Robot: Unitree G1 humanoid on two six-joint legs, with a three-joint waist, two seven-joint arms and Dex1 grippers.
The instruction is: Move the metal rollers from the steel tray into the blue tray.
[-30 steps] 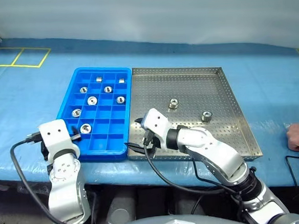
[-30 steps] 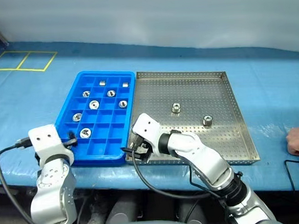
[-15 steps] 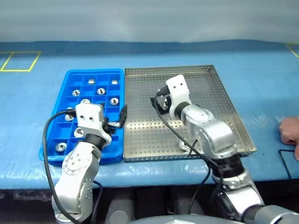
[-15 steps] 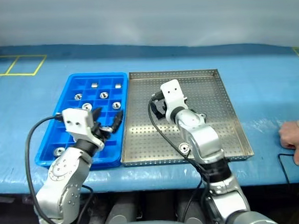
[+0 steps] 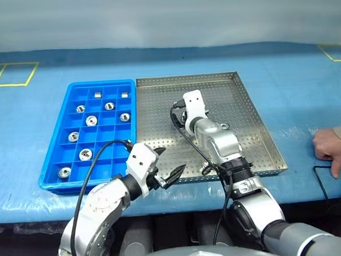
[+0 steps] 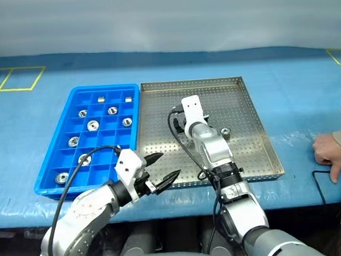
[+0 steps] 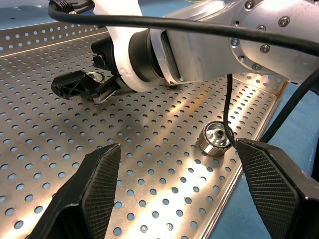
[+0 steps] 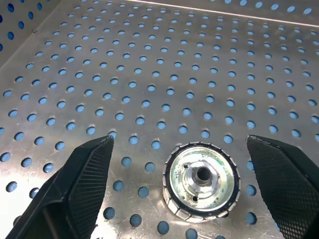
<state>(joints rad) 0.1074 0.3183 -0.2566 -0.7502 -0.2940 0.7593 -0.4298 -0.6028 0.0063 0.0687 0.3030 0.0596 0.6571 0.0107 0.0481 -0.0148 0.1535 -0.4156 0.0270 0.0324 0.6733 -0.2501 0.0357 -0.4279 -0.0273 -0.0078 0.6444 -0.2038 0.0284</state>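
On the perforated floor of the large silver steel tray [image 5: 157,99] sit three small shiny metal rollers, short ringed cylinders with a central hole. One [image 8: 202,181] lies flat between the spread black fingers of the right gripper [image 8: 184,174], ribbed around its rim and untouched. A second [image 6: 225,133] stands just right of the right arm. A third [image 7: 213,140] rests near the tray's front rim, ahead of and below the part-open fingers of the left gripper [image 5: 168,165], which holds nothing. Beside the steel tray's left rim, touching it, lies the bright blue plastic compartment tray [image 5: 52,148], holding nine rollers, each in its own square cell. A person's hand [image 5: 329,149] rests on the blue cloth, well to the right.
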